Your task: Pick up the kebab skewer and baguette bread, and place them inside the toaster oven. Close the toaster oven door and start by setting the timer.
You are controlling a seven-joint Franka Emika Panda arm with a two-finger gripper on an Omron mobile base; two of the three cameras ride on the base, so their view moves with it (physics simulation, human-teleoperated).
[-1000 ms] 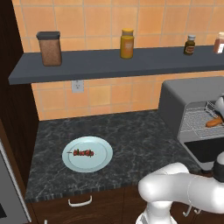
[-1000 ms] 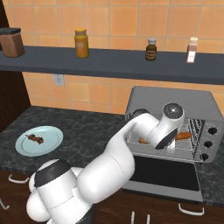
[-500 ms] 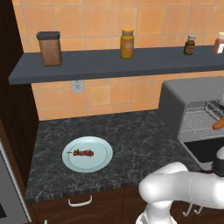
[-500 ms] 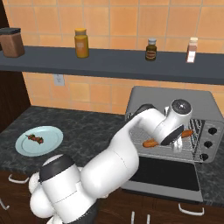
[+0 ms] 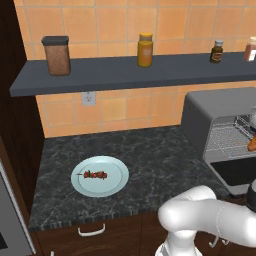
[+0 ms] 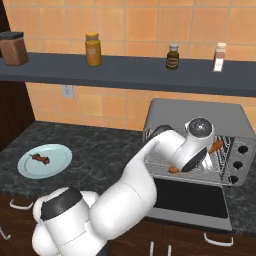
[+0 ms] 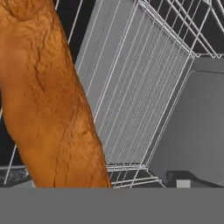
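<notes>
Across the dark speckled counter (image 5: 150, 155), the toaster oven (image 6: 200, 117) stands at the right end with its door (image 6: 187, 199) dropped open flat. On its wire rack (image 7: 144, 83) lies the baguette bread (image 7: 48, 96), one end poking out on each side of the robot's wrist in the right base view. The claw sits at the oven mouth, jaws spread fully wide and gripping nothing. Well apart, on the pale blue plate (image 5: 112, 185), rests the kebab skewer (image 5: 94, 175). Jars line the shelf (image 5: 125, 75); no label is readable.
</notes>
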